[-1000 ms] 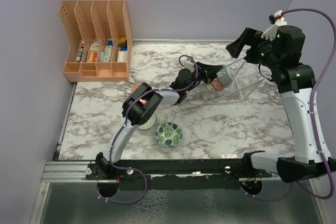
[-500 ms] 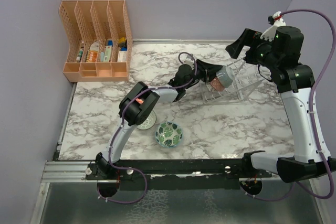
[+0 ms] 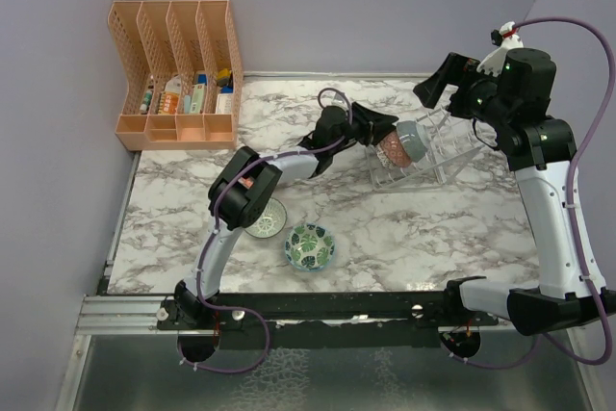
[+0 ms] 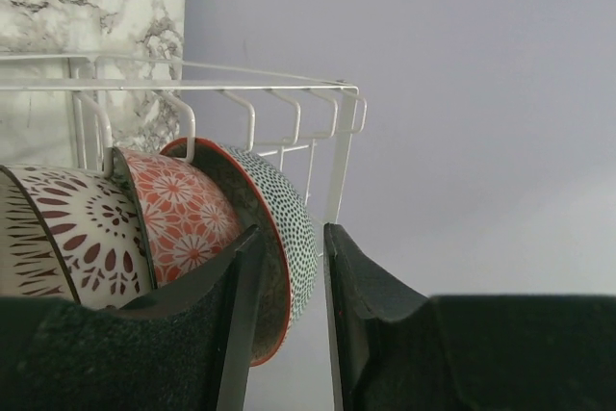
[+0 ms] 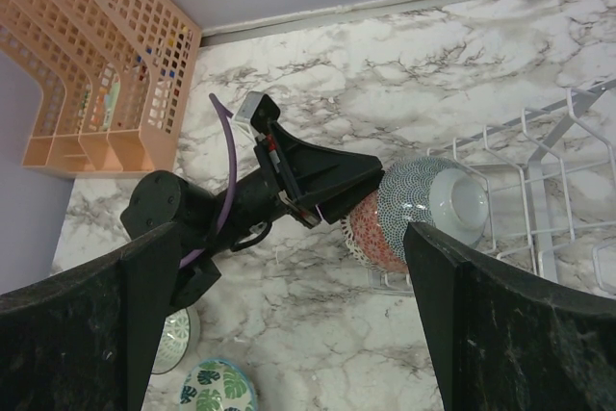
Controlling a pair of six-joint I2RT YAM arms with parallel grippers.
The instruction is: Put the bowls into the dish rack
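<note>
After swinging elbow leftward and rolling wrist over past second: left claw open around rim of speckled bowl, bowl barely shifted, seated on edge in dish rack against orange bowl. Third bowl in and released. Right claw spread wide, hovering above rack. Tight spot: rack wire just beside fingers; back out straight. Leaf bowl and another bowl waiting on open table.

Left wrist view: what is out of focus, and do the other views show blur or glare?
Left wrist view: the dark fingers are soft, the speckled bowl and dish rack sharp. Right wrist view: its own fingers blur at the lower corners, the marble table is crisp. Top external view: even light, no glare.
</note>
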